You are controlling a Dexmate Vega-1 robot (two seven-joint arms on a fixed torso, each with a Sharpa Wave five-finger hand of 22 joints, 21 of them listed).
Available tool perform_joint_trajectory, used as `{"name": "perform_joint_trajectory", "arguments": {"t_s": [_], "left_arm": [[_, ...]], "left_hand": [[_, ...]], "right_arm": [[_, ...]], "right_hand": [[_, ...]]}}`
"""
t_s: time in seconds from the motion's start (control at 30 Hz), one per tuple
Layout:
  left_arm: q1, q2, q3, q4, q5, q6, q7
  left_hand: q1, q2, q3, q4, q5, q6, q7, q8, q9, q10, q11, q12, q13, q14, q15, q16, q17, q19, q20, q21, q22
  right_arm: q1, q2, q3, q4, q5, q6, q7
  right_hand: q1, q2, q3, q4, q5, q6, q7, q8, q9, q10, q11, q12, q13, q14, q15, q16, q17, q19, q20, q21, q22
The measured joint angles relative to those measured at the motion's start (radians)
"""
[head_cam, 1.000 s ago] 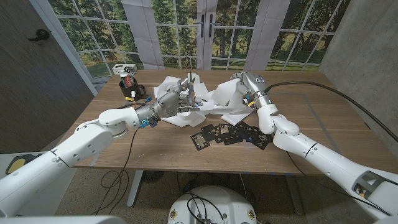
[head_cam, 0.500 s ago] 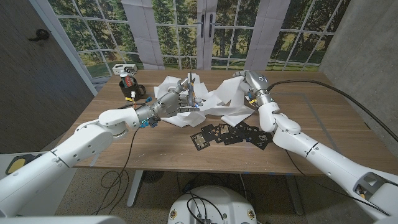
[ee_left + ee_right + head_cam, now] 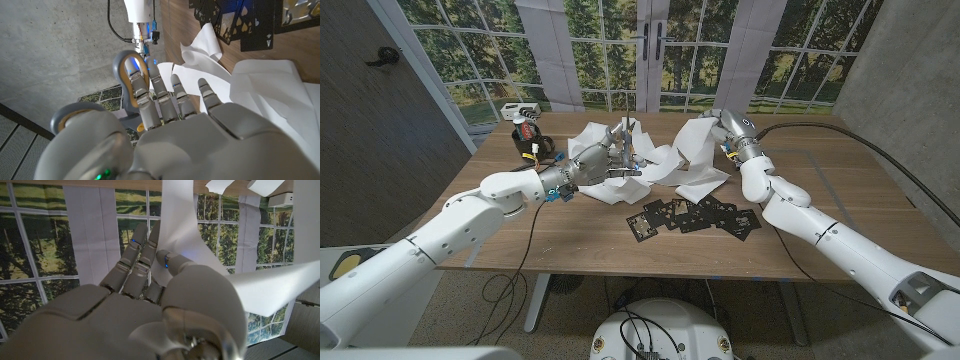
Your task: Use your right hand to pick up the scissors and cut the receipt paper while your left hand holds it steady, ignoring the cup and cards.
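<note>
Nearest the robot, a scatter of black playing cards [image 3: 692, 215] lies on the wooden table [image 3: 840, 210], between the two forearms. The left arm enters from the lower left corner and extends diagonally across the table; the left hand [image 3: 603, 163] is raised just above the crumpled receipt paper [image 3: 660, 165]. In the left wrist view the scissors [image 3: 128, 75], with grey looped handles, sit in this hand [image 3: 165, 125], a finger passing through one loop; the blades point up beside the paper in the head view [image 3: 624, 140]. The right arm enters from the lower right corner, bends at the elbow, and reaches toward the far side of the paper pile. The right hand [image 3: 722, 128] is lifted off the table with its fingers curled, and the right wrist view shows a strip of the paper [image 3: 185, 235] pinched between thumb and fingers [image 3: 145, 255]. Farther back on the left, a dark cup [image 3: 530, 135] stands near the table's far edge.
</note>
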Motion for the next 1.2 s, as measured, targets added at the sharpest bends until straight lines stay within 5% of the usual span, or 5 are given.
{"name": "perform_joint_trajectory", "arguments": {"t_s": [0.23, 0.6, 1.2], "left_arm": [[-0.040, -0.017, 0.023, 0.028, 0.014, 0.000, -0.034], [-0.089, -0.038, 0.049, 0.056, 0.031, 0.010, -0.074], [-0.132, -0.059, 0.074, 0.072, 0.043, 0.033, -0.089]], "left_hand": [[0.004, 0.004, 0.000, 0.000, 0.000, 0.000, 0.000, 0.001, 0.000, -0.002, 0.002, 0.000, -0.003, 0.000, 0.000, 0.000, 0.000, 0.000, 0.000, 0.000, 0.000], [0.004, 0.004, 0.000, 0.000, 0.000, 0.000, 0.000, -0.002, -0.003, 0.001, -0.001, 0.005, -0.005, 0.005, 0.005, 0.000, 0.000, 0.000, 0.000, 0.000, 0.000], [0.004, 0.004, 0.000, 0.000, 0.000, 0.000, 0.000, -0.001, -0.003, 0.000, 0.000, 0.005, -0.005, 0.005, 0.005, 0.000, 0.000, 0.000, 0.000, 0.000, 0.000]], "right_arm": [[0.043, 0.000, 0.017, 0.083, 0.091, 0.104, 0.045], [0.115, 0.013, 0.040, 0.239, 0.227, 0.328, 0.124], [0.171, 0.042, 0.088, 0.414, 0.449, 0.538, 0.284]], "right_hand": [[0.000, 0.000, 0.016, 0.016, -0.077, -0.010, -0.011, 0.000, 0.005, -0.016, -0.005, -0.001, -0.005, -0.055, 0.016, -0.038, 0.014, -0.079, 0.007, 0.014, 0.000], [0.000, 0.000, 0.041, 0.041, -0.167, -0.030, -0.045, 0.000, 0.009, -0.052, -0.005, -0.018, -0.015, -0.085, 0.025, -0.061, 0.038, -0.137, 0.009, 0.044, -0.007], [0.000, 0.000, 0.053, 0.054, -0.202, -0.032, -0.046, 0.000, 0.014, -0.054, -0.007, -0.024, -0.022, -0.081, 0.029, -0.065, 0.043, -0.158, 0.009, 0.060, -0.021]]}}
